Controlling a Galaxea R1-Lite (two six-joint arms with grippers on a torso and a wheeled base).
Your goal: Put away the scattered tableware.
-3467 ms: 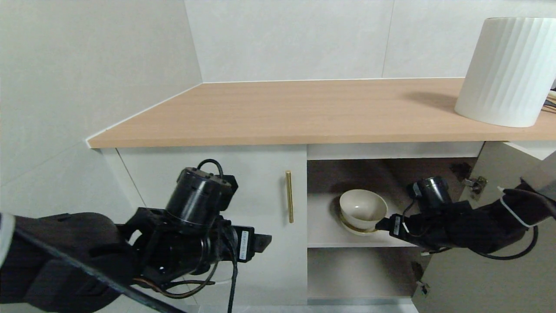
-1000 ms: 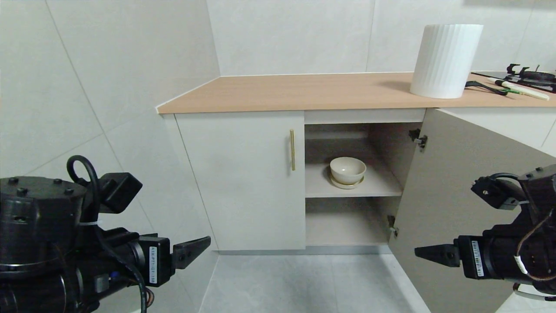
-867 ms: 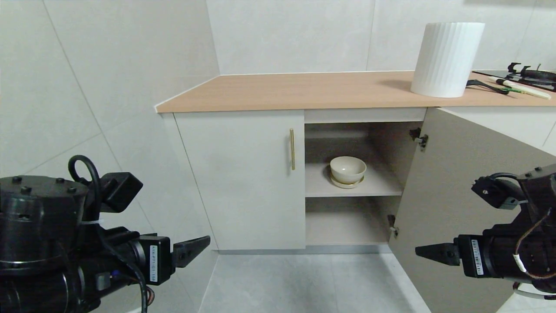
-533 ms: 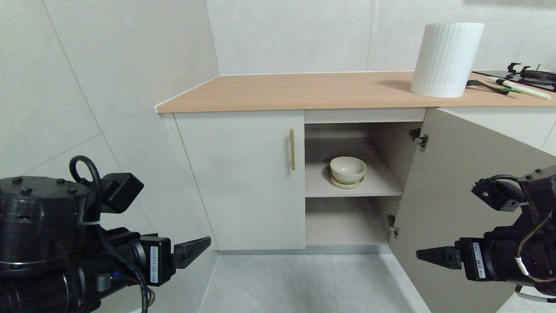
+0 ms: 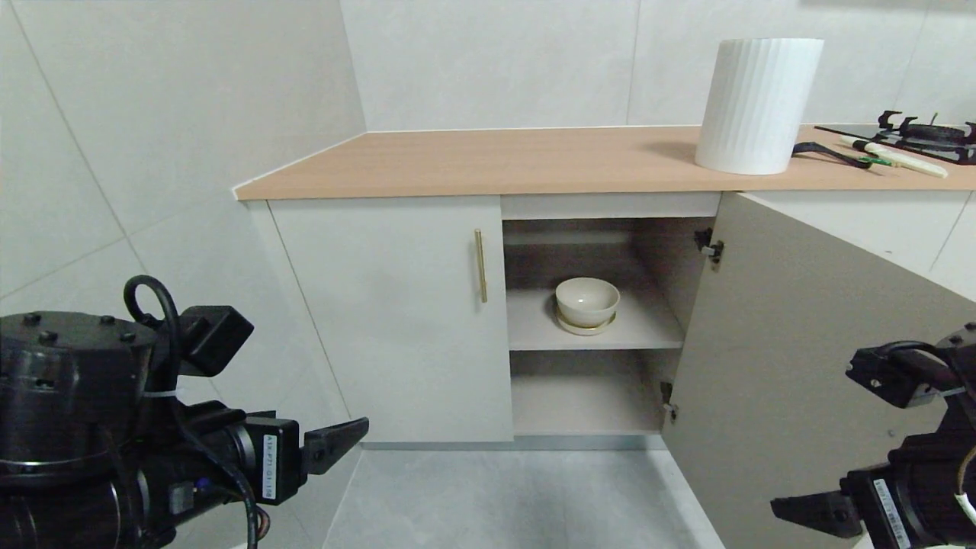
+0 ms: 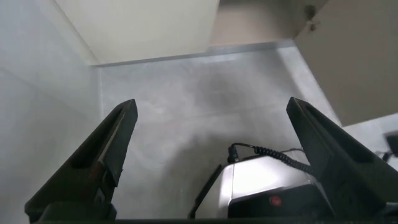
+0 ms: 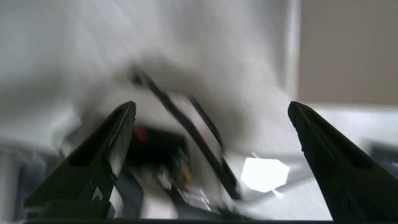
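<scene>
A cream bowl [image 5: 586, 300] sits on a gold-rimmed saucer [image 5: 582, 329] on the upper shelf [image 5: 640, 328] of the open cabinet. Both arms are well back from the cabinet, low over the floor. My left gripper [image 5: 358, 431] is at the lower left and points toward the cabinet; the left wrist view shows this left gripper [image 6: 211, 109] open with nothing between its fingers. My right gripper [image 5: 785, 507] is at the lower right, beside the open door. The right wrist view shows the right gripper [image 7: 211, 112] open and holding nothing.
The right cabinet door [image 5: 801, 343] swings far out toward my right arm. The left door with a brass handle [image 5: 480, 265] is closed. A tall white ribbed container [image 5: 759, 103], utensils [image 5: 877, 156] and a stove grate [image 5: 926, 133] are on the wooden countertop [image 5: 496, 160]. Grey floor tiles [image 5: 518, 496] lie below.
Over 3.5 s my right gripper left the bowl in the cabinet and the view pulled back. In the last half second the view shifted slightly and the right gripper dropped lower.
</scene>
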